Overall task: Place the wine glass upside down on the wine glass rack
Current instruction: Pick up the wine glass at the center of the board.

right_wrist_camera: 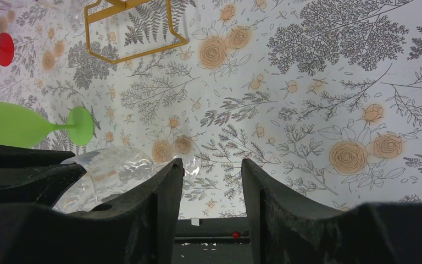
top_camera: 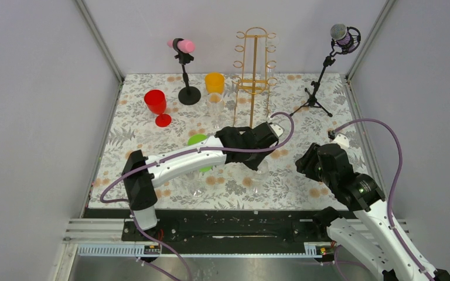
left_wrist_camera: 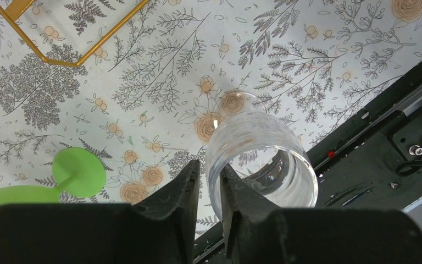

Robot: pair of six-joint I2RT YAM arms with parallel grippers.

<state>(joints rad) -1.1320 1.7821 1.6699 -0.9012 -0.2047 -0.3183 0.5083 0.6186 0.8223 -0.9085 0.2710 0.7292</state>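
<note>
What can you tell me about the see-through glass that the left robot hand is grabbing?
The clear wine glass is see-through, either plastic or glass, with a wide round bowl, an open mouth and a small foot at the far end. It seems to stand upright on the flowery tablecloth, with its mouth facing up. The left gripper pinches its rim wall, one black finger outside and one inside. Nothing is in it.
</note>
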